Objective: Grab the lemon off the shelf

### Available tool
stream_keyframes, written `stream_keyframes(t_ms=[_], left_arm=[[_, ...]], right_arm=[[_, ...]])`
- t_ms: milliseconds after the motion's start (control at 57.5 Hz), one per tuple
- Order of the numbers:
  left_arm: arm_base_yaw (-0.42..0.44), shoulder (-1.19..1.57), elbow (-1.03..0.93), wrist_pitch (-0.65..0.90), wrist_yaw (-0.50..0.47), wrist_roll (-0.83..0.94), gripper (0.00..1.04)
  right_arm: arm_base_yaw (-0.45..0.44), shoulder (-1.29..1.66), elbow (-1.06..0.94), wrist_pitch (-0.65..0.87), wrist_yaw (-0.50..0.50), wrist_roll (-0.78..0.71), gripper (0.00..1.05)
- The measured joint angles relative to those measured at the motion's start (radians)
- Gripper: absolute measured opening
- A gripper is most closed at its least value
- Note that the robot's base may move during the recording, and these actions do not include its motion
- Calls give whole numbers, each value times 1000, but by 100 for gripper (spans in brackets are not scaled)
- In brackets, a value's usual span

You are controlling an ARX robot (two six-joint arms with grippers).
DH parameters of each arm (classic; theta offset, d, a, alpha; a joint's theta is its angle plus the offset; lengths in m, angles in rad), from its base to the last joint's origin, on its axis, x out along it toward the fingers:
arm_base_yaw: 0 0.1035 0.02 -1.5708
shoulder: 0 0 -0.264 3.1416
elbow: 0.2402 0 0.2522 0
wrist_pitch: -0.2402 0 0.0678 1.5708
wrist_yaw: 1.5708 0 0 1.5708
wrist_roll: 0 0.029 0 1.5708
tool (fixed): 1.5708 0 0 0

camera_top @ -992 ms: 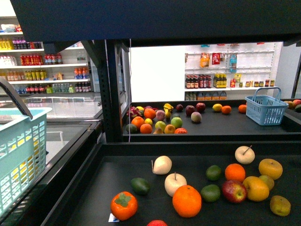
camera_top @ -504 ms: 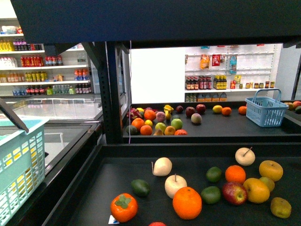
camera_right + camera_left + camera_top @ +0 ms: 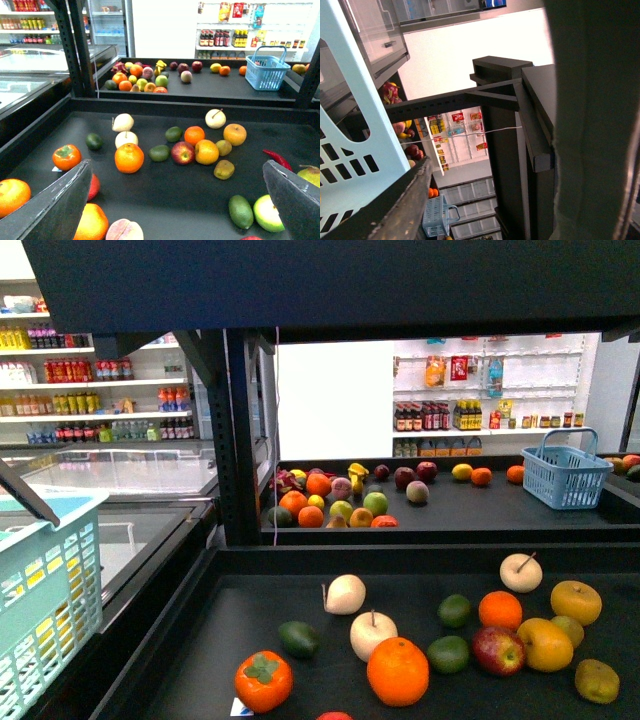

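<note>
The shelf [image 3: 240, 550] is a black-framed tiered stand with dark trays of fruit. A plain yellow oval fruit, seemingly the lemon [image 3: 462, 469], lies on the far tray beside an orange; it also shows in the right wrist view [image 3: 215, 67]. My right gripper [image 3: 175, 200] is open and empty, low over the near tray, its fingers [image 3: 55, 205] wide apart, far from the lemon. My left gripper [image 3: 500, 200] is shut on the light-blue basket [image 3: 45, 590], held at the far left outside the shelf; the basket fills part of the left wrist view [image 3: 355, 125].
The near tray holds oranges [image 3: 397, 668], a persimmon [image 3: 264, 680], an apple [image 3: 498, 647], limes, pale pears and yellow-orange fruits [image 3: 545, 643]. A second blue basket [image 3: 565, 472] stands on the far tray. A black upright post [image 3: 238, 430] rises at left. Glass-topped freezers lie left.
The light-blue basket has slid left and lower in the front view. The fruit on the trays has not moved.
</note>
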State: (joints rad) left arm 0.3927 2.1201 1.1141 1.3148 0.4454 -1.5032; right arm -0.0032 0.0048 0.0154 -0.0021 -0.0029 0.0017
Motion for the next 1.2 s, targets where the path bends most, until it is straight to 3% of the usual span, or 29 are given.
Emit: stream_keyframes(t_ms=[104, 504, 731, 1026, 1200], left_arm=[[9, -25, -7, -41, 0, 23, 99], [25, -167, -55, -244, 1, 107, 97], [10, -362, -113, -521, -32, 282, 97], [-82, -795, -271, -1025, -281, 747, 97], [-256, -1105, -427, -1176, -521, 1000, 97]], right_arm=[[0, 0, 0, 0, 0, 0, 102], [0, 0, 0, 0, 0, 0, 102], [0, 0, 0, 0, 0, 0, 102], [0, 0, 0, 0, 0, 0, 102], [0, 0, 0, 0, 0, 0, 102]])
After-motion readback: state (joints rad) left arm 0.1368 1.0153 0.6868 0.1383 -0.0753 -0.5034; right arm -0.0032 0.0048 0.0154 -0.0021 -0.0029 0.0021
